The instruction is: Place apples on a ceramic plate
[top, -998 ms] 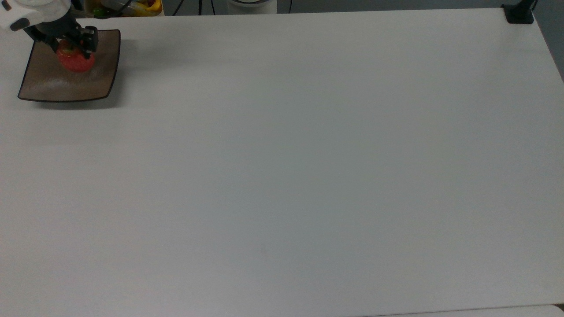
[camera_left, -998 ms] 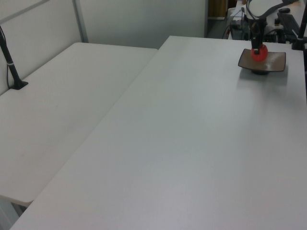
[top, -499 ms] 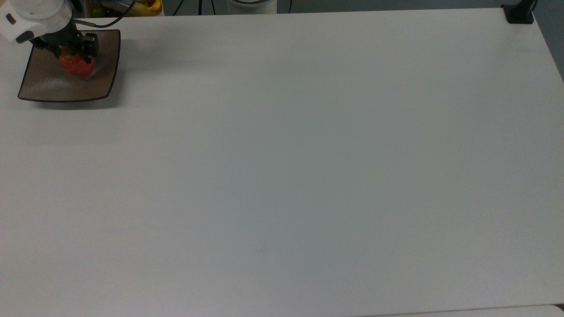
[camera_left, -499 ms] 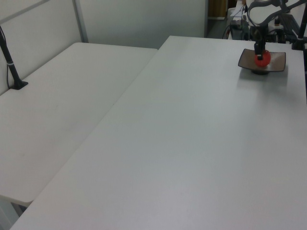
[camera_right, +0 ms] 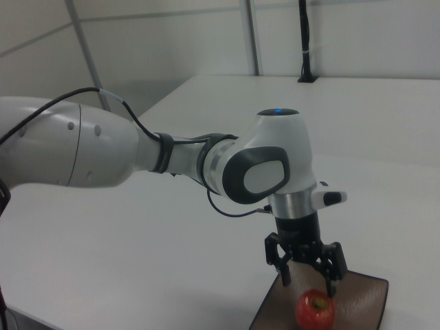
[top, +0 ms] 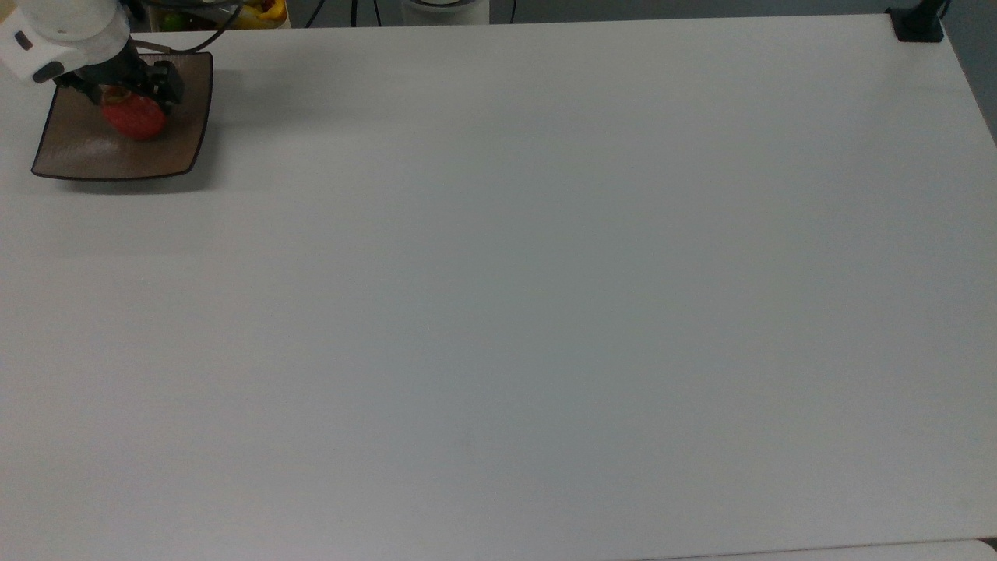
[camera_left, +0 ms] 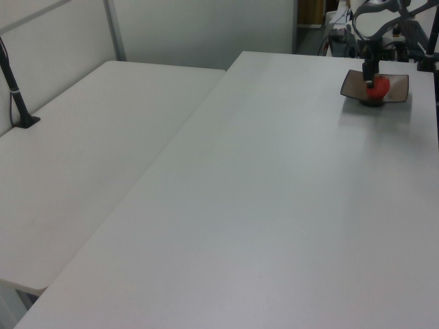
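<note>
A small red apple (top: 135, 121) rests on the square brown ceramic plate (top: 86, 152) at the top view's far left corner of the table. In the right view the apple (camera_right: 315, 310) sits upright on the plate (camera_right: 368, 295), its yellow-green top showing. My gripper (camera_right: 308, 280) hangs just above it, open, with one black fingertip on either side of the apple's top and a gap to each. In the top view the gripper (top: 128, 87) covers the apple's far part. The left view shows the apple (camera_left: 381, 86) on the plate (camera_left: 398, 89) under the gripper (camera_left: 370, 77).
The white arm (camera_right: 103, 148) reaches in from the right view's left. A black post mount (top: 917, 23) stands at the top view's far right corner. A second white table (camera_left: 82, 157) adjoins on the left view's left, with a black post (camera_left: 17, 96). Yellow clutter (top: 253, 12) lies beyond the table's edge.
The apple came down onto the plate and the fingers let go of it. The gripper now stands slightly lower, spread around the apple's top.
</note>
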{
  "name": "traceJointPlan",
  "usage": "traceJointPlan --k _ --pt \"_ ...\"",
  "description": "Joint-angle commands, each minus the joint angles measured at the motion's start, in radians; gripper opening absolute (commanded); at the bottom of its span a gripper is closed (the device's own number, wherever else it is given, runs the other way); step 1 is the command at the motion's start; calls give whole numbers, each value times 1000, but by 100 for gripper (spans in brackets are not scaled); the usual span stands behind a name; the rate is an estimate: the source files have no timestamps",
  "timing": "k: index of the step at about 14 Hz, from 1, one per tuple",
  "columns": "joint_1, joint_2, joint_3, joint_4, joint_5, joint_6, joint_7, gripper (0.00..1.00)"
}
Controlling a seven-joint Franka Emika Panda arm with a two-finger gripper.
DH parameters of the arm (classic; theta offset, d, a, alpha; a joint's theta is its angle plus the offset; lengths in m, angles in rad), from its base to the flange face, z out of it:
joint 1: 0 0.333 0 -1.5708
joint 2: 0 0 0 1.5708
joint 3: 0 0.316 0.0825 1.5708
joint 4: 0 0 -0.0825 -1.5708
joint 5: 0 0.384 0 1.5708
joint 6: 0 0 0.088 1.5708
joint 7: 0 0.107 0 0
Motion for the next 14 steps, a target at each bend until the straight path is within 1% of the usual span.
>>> traceJointPlan --k 1,6,9,11,12,14 --pt "4 -8 -3 -7 -18 20 -7 100" --pt "10 -26 2 10 -11 15 2 100" --pt "21 -64 6 13 1 14 33 100" --pt "24 -84 31 35 4 6 75 100" --pt "41 -109 49 39 4 3 124 100" --pt "64 -143 71 39 31 -8 177 100"
